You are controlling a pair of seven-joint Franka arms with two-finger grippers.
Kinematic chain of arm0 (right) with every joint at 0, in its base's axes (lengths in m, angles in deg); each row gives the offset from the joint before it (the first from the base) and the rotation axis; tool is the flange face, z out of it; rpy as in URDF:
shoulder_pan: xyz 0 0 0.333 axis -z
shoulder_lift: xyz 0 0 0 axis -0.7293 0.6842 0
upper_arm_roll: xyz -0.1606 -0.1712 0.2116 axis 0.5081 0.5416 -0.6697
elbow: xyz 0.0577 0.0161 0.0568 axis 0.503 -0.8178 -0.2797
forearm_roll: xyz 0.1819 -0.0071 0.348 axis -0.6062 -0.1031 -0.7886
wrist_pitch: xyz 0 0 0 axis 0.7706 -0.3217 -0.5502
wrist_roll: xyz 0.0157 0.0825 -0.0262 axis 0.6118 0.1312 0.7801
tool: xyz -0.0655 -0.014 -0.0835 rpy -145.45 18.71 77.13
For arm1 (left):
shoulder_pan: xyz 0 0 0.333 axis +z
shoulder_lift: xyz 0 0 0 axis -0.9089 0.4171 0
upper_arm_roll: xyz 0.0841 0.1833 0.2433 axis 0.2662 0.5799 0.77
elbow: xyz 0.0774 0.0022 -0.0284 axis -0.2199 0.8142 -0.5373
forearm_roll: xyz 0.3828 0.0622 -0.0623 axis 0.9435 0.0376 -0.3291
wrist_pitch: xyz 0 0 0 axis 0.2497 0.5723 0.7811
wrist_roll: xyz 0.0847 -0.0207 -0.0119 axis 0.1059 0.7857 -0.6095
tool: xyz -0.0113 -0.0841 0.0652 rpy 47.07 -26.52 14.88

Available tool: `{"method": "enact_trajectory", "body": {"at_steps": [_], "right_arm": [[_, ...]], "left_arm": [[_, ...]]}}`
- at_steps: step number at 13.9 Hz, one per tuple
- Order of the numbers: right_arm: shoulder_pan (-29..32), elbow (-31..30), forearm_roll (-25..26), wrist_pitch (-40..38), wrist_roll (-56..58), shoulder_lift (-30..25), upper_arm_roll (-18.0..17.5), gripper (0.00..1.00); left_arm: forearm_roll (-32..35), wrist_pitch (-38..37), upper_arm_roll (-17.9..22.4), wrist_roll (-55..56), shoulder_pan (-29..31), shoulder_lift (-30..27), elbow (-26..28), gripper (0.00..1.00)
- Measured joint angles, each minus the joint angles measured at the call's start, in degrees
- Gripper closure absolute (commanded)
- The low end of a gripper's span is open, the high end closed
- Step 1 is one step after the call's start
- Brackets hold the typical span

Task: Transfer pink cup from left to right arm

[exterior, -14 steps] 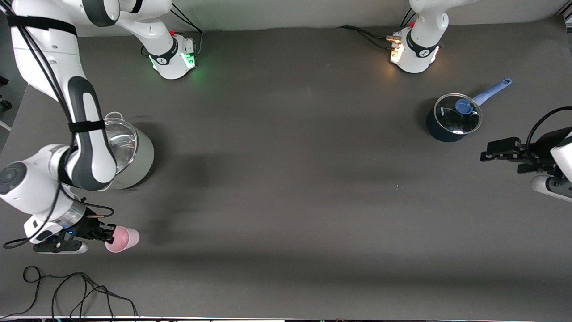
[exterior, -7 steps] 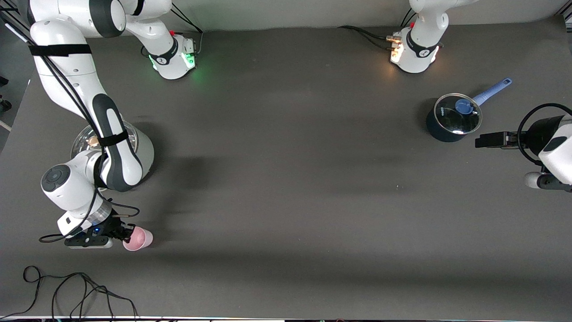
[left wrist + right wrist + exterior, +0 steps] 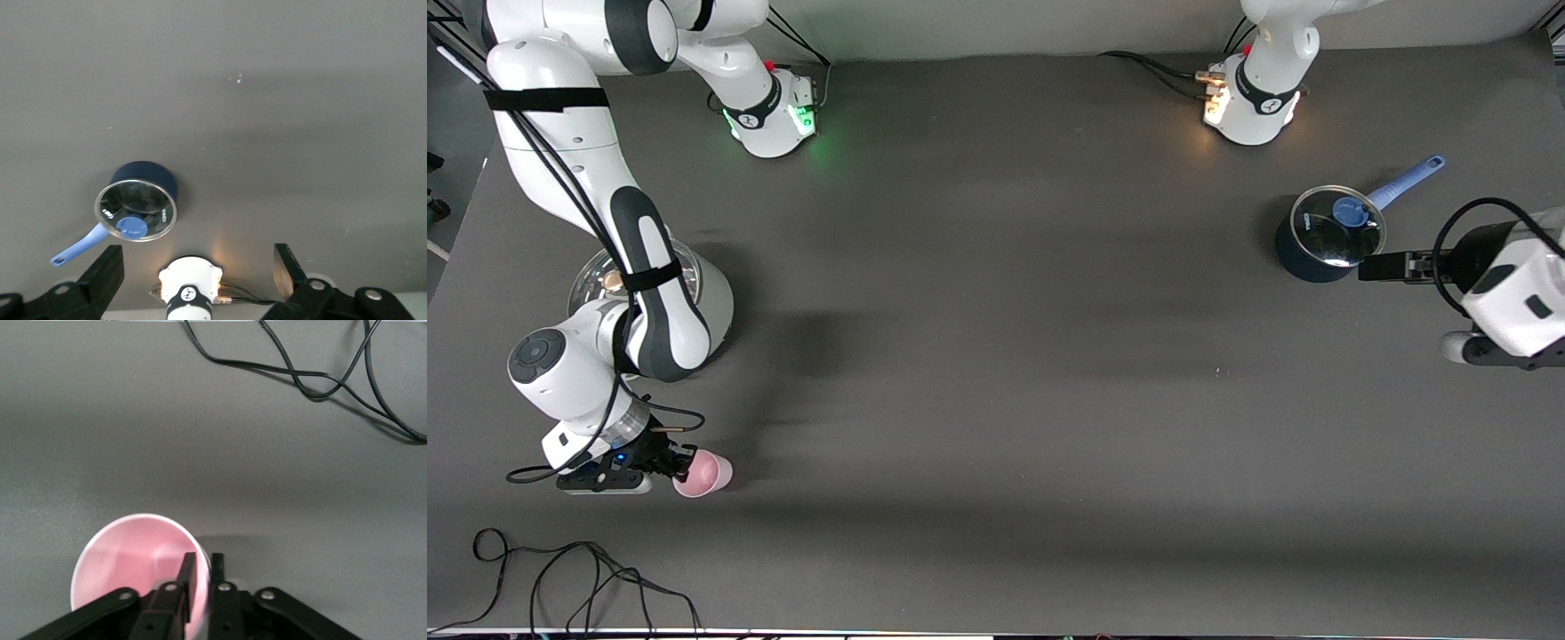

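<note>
Pink cup (image 3: 704, 473) pinched at rim by right hand (image 3: 679, 464) (near table (image 3: 996, 373) edge); left hand (image 3: 200, 277) spread beside saucepan (image 3: 1327, 236).

The left hand (image 3: 198, 270) hangs over the dark bench (image 3: 267, 100), fingers spread wide apart. Beneath it stands a dark saucepan (image 3: 138, 203) with a glass lid, blue knob and blue handle, near the arm's white base (image 3: 190, 288).

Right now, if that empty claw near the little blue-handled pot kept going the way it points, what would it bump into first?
Probably the blue-handled saucepan: the left gripper, fingers open, points at its side. It may be higher and pass over the glass lid; height is unclear.
</note>
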Motion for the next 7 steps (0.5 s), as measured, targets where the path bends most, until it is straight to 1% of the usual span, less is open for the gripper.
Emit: {"method": "enact_trajectory", "body": {"at_steps": [2, 4, 6, 7], "right_arm": [[0.0, 0.0, 0.0, -0.4, 0.0, -0.3, 0.0, 0.00], [0.2, 0.0, 0.0, -1.4, 0.0, -1.0, 0.0, 0.00], [0.2, 0.0, 0.0, -2.0, 0.0, -1.6, 0.0, 0.00], [0.2, 0.0, 0.0, -2.6, 0.0, -2.0, 0.0, 0.00]], "left_arm": [[0.1, 0.0, 7.1, 0.0, -6.5, -0.8, 0.7, 0.00], [0.1, 0.7, 13.0, 0.0, -11.9, -1.9, 2.1, 0.00], [0.1, 4.7, 17.9, 0.0, -15.9, -4.5, 6.8, 0.00], [0.1, 7.9, 19.0, 0.0, -16.6, -6.6, 10.3, 0.00]]}}
